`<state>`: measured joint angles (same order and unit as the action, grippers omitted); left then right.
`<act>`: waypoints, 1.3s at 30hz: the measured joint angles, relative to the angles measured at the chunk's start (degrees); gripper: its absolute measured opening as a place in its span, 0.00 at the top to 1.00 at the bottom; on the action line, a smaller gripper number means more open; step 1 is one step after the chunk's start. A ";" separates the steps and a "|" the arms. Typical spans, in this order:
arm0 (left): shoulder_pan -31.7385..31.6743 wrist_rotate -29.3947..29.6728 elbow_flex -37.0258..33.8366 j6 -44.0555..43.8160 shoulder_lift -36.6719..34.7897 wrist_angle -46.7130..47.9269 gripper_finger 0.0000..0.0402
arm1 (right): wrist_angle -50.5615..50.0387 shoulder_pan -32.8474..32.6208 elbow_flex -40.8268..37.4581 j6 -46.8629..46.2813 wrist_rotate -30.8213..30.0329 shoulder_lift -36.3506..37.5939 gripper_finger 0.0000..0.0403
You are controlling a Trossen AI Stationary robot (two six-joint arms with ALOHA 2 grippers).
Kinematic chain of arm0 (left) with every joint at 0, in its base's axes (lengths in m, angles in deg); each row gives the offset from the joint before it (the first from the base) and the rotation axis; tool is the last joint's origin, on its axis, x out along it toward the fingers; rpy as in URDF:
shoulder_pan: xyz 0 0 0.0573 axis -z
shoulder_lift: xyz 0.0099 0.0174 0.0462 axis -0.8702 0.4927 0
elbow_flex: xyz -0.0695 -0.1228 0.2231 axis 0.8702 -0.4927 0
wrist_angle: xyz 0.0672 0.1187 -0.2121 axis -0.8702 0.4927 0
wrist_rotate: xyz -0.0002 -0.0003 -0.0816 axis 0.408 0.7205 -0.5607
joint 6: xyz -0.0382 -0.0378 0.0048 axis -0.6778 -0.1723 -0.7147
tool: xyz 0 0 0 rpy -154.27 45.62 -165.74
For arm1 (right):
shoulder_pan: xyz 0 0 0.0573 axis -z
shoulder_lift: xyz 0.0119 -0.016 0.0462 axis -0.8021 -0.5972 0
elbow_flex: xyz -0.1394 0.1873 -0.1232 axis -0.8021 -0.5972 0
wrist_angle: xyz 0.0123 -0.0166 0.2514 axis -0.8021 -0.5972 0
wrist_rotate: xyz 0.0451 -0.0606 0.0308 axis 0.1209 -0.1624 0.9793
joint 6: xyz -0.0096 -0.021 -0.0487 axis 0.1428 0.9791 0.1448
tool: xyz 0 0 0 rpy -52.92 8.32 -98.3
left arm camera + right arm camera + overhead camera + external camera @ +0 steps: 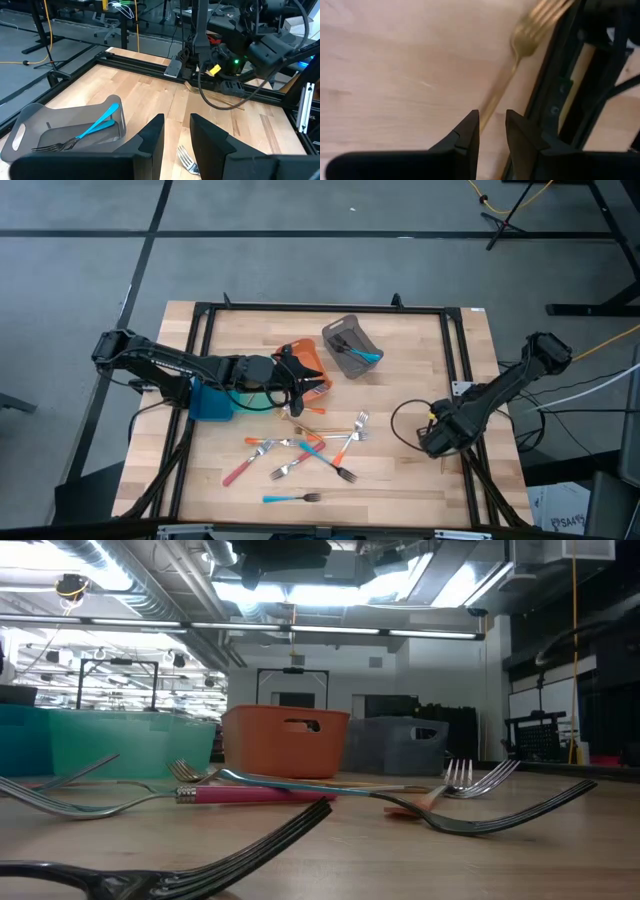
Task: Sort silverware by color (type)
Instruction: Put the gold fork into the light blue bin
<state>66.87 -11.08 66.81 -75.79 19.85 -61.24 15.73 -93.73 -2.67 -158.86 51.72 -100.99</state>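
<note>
So from the high view, the left gripper (pixel 300 383) is hanging right over the orange bin (pixel 305 368), with the teal bin (pixel 211 402) back along its arm and the grey bin (pixel 351 346) just past it, already holding two blue forks (pixel 362 355). Most of the silverware (pixel 305 452) is lying in a loose crossed pile on the desk (pixel 420 340) a little below that gripper, with one more blue-handled fork (pixel 291 498) off on its own further out. The right gripper (pixel 437 442) is sitting low at the far right edge, well apart from the pile. In the low view, the left gripper is showing at the top edge, and forks are lying flat below, with a pink-handled fork (pixel 255 794) in front of the bins. In the left wrist view, the left gripper (pixel 176 131) is standing part open with nothing between its fingers, and fork tines (pixel 186 159) are peeking out just beneath it. In the right wrist view, the right gripper (pixel 492 124) is held narrow and looks empty, with a gold fork (pixel 515 65) lying on the wood straight ahead, its handle running toward the gap, hard against the black frame (pixel 560 90). My guess is the gold one is next, so I'd be centring the handle between the fingers and coming straight down, since flat slim handles slip sideways easily.
</note>
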 joint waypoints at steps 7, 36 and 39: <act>0.02 0.00 -0.02 0.00 0.00 0.00 0.78 | 1.41 -1.79 0.00 -2.73 1.31 -5.82 0.79; 0.02 0.00 -0.02 0.02 0.02 0.00 0.78 | -2.55 -1.73 0.02 2.60 3.46 -15.18 0.79; 0.02 0.00 0.00 0.00 0.01 0.00 0.78 | -0.04 -1.73 0.02 2.51 2.55 -15.53 0.79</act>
<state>66.89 -11.08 66.81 -75.79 19.86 -61.24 15.69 -95.46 -2.65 -156.35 54.26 -116.53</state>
